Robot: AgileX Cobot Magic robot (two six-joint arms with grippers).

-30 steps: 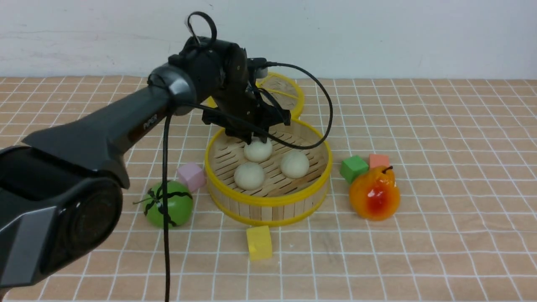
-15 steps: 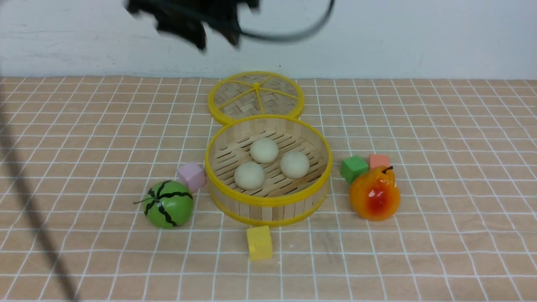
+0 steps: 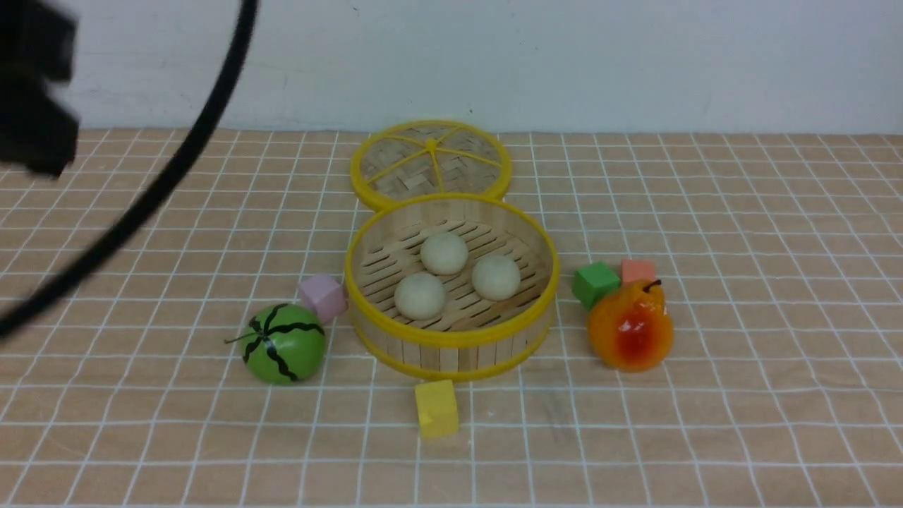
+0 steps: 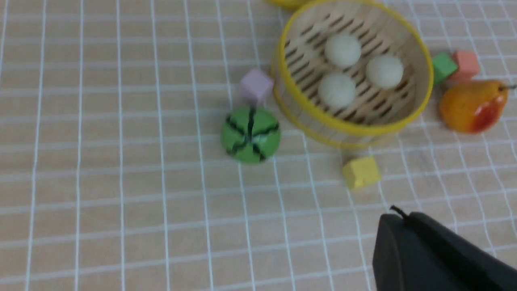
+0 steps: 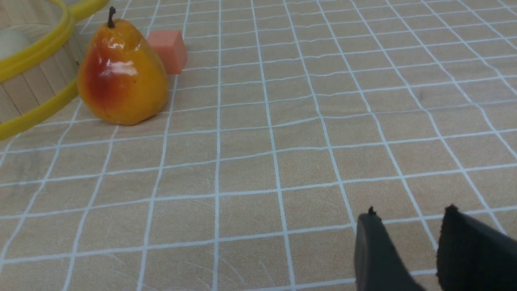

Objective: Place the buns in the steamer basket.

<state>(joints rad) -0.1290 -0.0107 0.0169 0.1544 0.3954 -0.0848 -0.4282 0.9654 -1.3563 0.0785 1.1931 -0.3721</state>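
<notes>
Three cream-white buns (image 3: 444, 252), (image 3: 495, 276), (image 3: 420, 294) lie on the slatted floor of the round bamboo steamer basket (image 3: 451, 340) in the middle of the table. The left wrist view shows the same basket (image 4: 420, 97) from high up with the buns (image 4: 342, 49) inside it. My left gripper (image 4: 398, 216) is shut and empty, well above the table and to the left of the basket. In the front view the left arm is only a dark blur (image 3: 35, 92) at the far left. My right gripper (image 5: 410, 218) hangs low over bare table right of the basket, open, nothing between its fingers.
The woven lid (image 3: 430, 159) lies flat behind the basket. A green watermelon toy (image 3: 283, 343) and a pink cube (image 3: 322, 296) sit left of the basket, a yellow cube (image 3: 436, 408) in front. A green cube (image 3: 595, 282), orange cube (image 3: 638, 269) and pear (image 3: 630, 326) stand to its right.
My left arm has lifted off the back bun in the basket and swung up and away to the left, its jaws closing. The three buns stay in the basket.
</notes>
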